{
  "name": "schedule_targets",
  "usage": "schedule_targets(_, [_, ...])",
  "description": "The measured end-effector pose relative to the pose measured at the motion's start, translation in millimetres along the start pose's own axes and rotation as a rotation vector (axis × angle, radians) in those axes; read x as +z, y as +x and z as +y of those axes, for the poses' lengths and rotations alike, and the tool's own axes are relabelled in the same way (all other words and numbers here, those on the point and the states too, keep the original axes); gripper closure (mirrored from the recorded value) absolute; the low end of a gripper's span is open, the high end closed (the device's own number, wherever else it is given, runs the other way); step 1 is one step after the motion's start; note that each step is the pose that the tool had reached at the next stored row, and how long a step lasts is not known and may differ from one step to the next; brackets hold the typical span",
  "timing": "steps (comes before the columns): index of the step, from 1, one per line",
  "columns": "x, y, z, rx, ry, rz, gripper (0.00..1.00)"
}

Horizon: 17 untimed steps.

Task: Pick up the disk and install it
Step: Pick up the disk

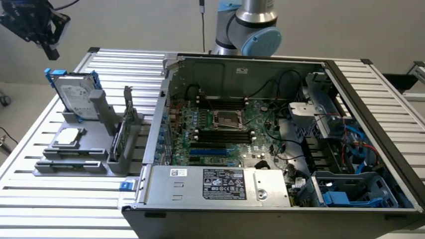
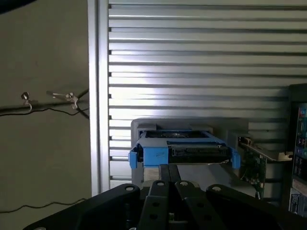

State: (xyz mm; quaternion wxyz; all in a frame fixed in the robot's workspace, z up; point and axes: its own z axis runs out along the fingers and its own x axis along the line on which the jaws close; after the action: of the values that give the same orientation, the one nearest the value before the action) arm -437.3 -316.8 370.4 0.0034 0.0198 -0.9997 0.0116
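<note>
1 closed hand hangs well above the upright disk.

Setting: a robotics laboratory or test cell for computer assembly. Evidence:

- A table built from ribbed aluminium profiles.
- An open computer case lying on the table at frame centre, with the motherboard exposed.
- A grey parts fixture at the left of the frame.
- An industrial robot arm mounted at upper centre.
- A bare wall.
- Loose cables on the plain floor.
</note>
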Motion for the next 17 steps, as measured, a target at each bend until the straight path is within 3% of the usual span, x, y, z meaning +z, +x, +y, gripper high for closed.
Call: schedule_targets(17, [0.0, 0.0, 0.1, -0.309, 0.0019, -0.0072, 0.89])
